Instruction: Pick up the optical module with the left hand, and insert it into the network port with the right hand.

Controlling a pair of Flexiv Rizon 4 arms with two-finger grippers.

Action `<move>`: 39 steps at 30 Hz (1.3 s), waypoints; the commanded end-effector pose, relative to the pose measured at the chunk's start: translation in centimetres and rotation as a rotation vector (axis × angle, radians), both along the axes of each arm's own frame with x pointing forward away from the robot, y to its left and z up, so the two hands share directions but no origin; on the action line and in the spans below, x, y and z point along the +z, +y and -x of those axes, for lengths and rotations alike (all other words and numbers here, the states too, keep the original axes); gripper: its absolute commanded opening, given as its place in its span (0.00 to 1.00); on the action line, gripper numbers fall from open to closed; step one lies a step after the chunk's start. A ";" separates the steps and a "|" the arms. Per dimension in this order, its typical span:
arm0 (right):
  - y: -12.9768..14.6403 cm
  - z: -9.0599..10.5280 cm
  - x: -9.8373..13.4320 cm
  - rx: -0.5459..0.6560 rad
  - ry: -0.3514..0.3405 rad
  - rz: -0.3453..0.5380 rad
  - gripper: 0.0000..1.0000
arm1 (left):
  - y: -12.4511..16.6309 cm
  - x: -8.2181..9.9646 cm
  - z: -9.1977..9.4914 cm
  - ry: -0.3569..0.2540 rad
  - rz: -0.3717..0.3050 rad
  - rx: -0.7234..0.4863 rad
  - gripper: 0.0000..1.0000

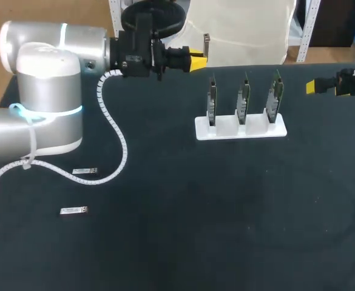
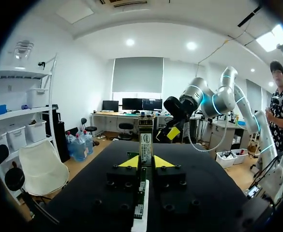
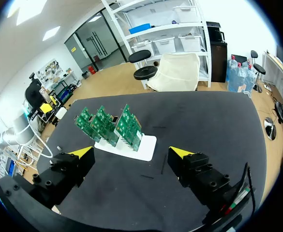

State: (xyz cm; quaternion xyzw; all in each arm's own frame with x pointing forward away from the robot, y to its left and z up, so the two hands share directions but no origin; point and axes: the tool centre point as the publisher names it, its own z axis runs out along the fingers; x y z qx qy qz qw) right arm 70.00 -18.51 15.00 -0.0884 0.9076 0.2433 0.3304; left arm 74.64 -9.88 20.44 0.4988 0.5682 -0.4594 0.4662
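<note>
My left gripper hovers over the table's far edge, shut on a slim silver optical module. In the left wrist view the module sticks out ahead between the yellow tips of the left gripper. My right gripper hangs at the far right with its fingers spread wide and nothing between them. From the right wrist the right gripper faces the white stand with three upright green network boards. In the head view the stand is right of centre, its boards edge-on.
Two spare silver modules lie flat at the left front, one beside the white cable coil, the other nearer the front. My right arm's gripper shows beyond the held module in the left wrist view.
</note>
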 end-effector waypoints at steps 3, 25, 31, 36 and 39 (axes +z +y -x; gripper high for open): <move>0.0 0.0 0.0 0.000 0.000 0.000 1.00 | -1.3 -0.8 -0.8 0.001 0.012 -0.015 0.00; 0.0 0.0 0.0 0.000 0.000 0.000 1.00 | -2.7 -2.6 -0.5 0.022 0.009 -0.044 0.00; 0.0 0.0 0.0 0.000 0.000 0.000 1.00 | -2.6 -3.1 -0.6 0.028 0.005 -0.039 0.00; 0.0 0.0 0.0 0.000 0.000 0.000 1.00 | -2.4 -3.7 -0.8 0.040 -0.005 -0.028 0.00; 0.0 0.0 0.0 0.000 0.000 0.000 1.00 | -2.3 -3.9 -0.8 0.044 -0.010 -0.026 0.00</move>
